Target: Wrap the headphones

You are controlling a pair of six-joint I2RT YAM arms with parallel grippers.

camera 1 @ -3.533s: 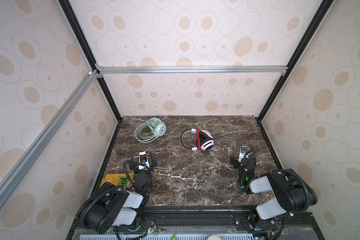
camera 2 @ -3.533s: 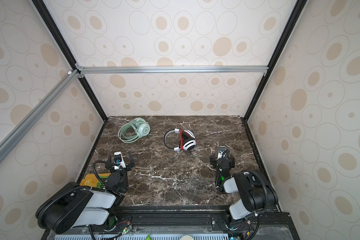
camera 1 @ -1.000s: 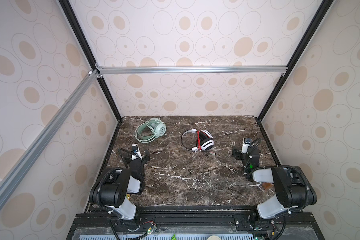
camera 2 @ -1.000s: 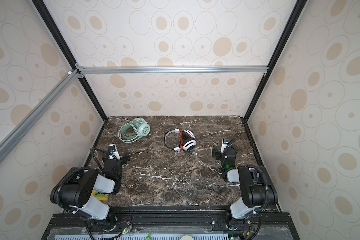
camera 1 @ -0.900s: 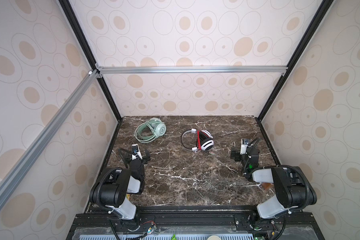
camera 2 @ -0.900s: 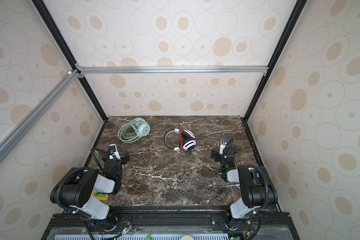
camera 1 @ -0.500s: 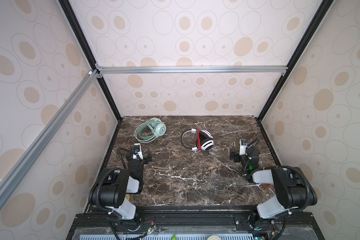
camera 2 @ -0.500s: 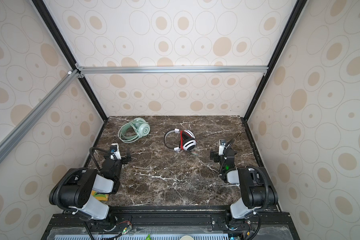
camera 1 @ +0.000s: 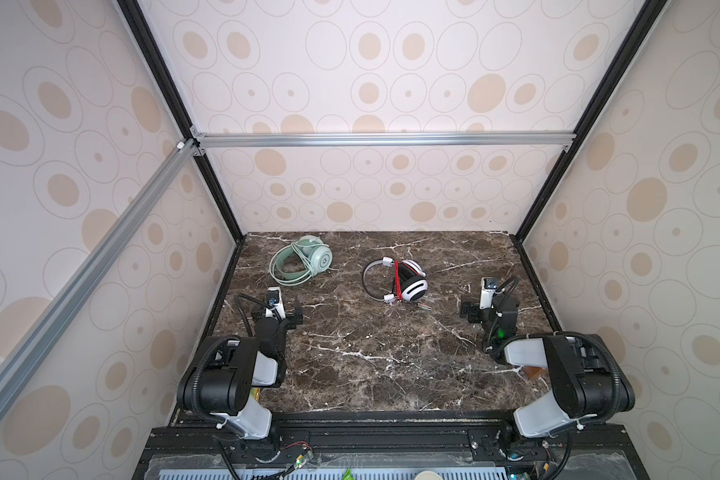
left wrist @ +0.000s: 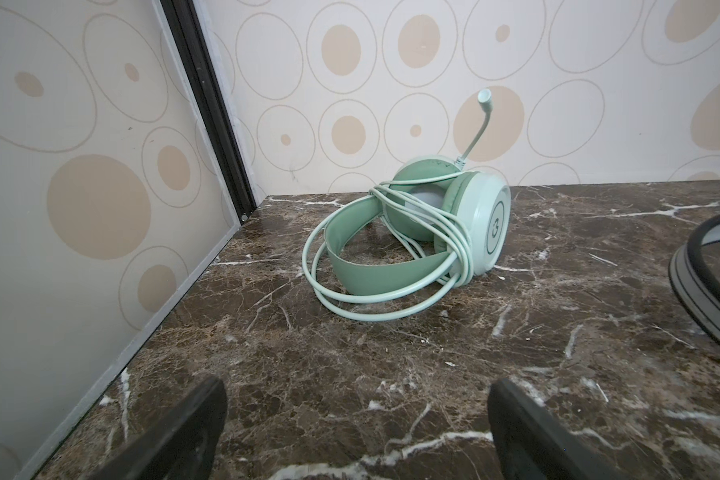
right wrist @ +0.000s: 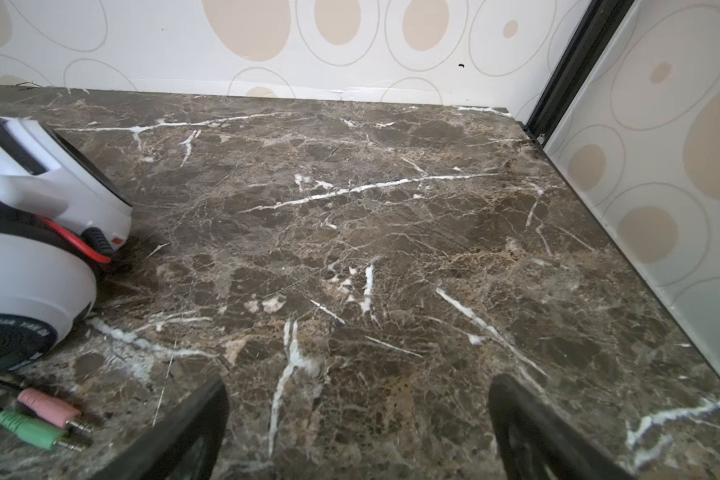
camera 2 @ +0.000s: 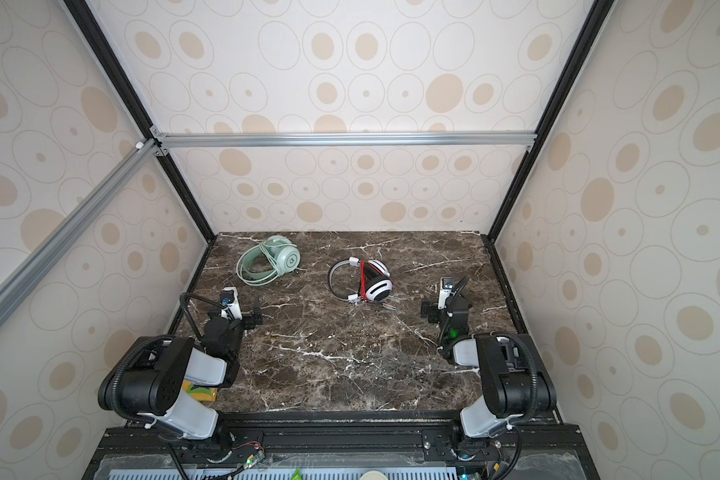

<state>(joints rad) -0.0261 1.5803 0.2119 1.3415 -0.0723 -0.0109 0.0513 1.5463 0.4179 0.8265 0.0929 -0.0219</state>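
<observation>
Both arms have changed posture since the earliest frame and their grippers sit in slightly different spots, while neither pair of headphones has shifted on the table (camera 1: 371, 365). Nearest the table's front edge, on its left side, the left gripper (left wrist: 356, 388) has its jaws wide apart and holds nothing. On the table's right side, at about the same depth, the right gripper (right wrist: 358, 384) is likewise spread and empty. Farther from the front edge, near the table's centre line, a pink and a green plug (right wrist: 44, 419) lie loose on the marble, well apart from either gripper. Just behind them rest the white-and-black headphones (camera 1: 408, 282), with the red cord (camera 1: 398, 279) wound around the cups; they lie ahead of the right gripper and toward the table's middle, not between its jaws. Farthest back, close to the table's back-left corner, lie the mint green headphones (camera 1: 304, 266), directly ahead of the left gripper but well apart from it. Their pale green cord (left wrist: 350, 299) passes around the earcups and headband, with slack loops resting on the table. Judgement: wrapping appears complete or nearly so on both pairs; the slack loops and free plugs are the only visible remainder.
</observation>
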